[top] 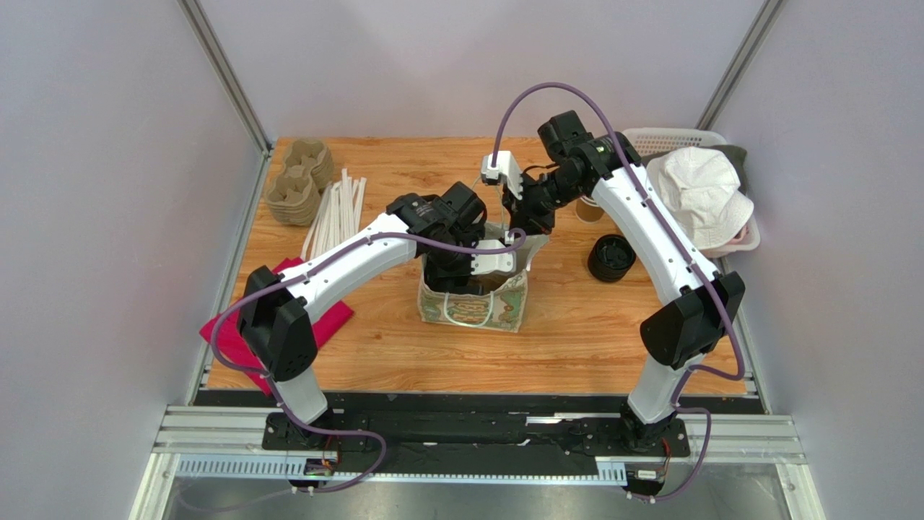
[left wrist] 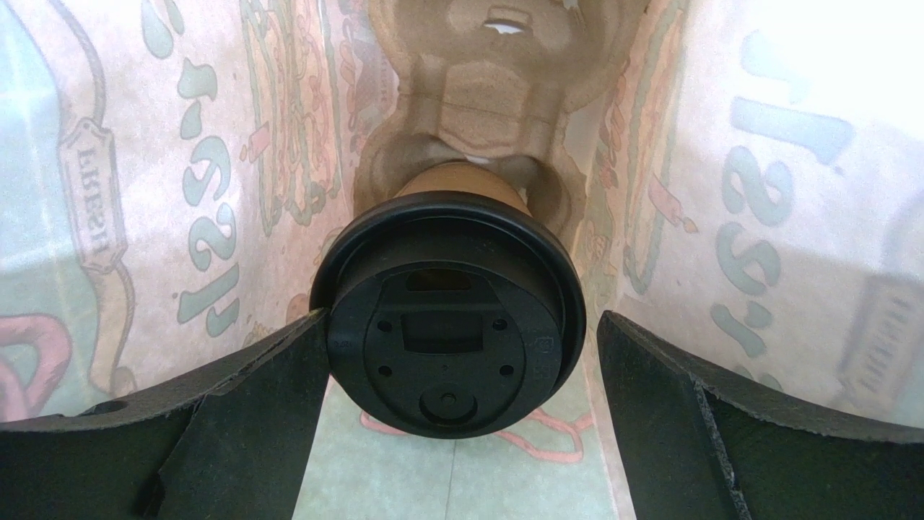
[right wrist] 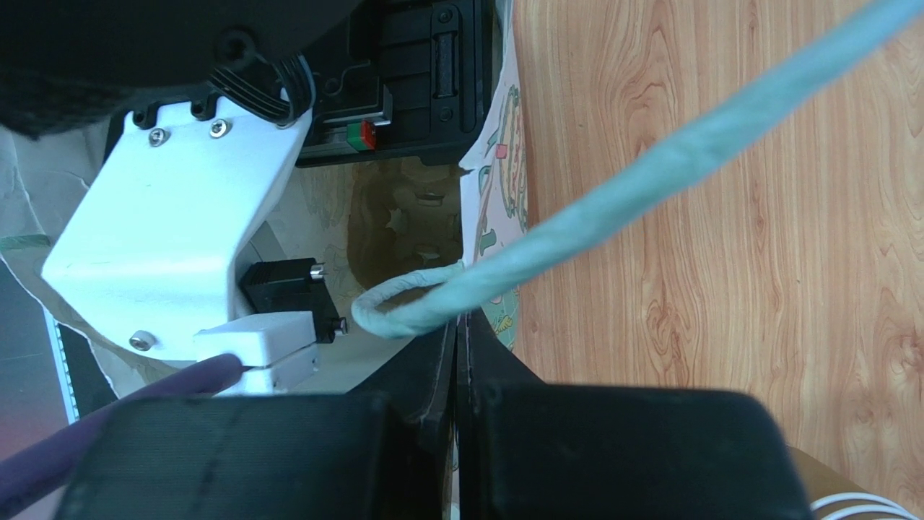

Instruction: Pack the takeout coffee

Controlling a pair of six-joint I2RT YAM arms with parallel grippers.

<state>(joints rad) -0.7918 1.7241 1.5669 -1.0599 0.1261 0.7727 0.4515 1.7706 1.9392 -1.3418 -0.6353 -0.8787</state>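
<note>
Centre frame in the left wrist view, the left gripper (left wrist: 461,325) is spread wide inside the paper bag (left wrist: 759,249), flanking the takeout coffee (left wrist: 450,363), which is seated in a cardboard carrier (left wrist: 488,103). The right gripper (right wrist: 457,347), pressed together, pinches the bag's rim.

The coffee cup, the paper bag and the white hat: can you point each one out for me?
takeout coffee (left wrist: 447,341): left wrist view, the middle of its black lid.
paper bag (top: 474,310): top view, its printed front side.
white hat (top: 700,193): top view, its crown.
</note>
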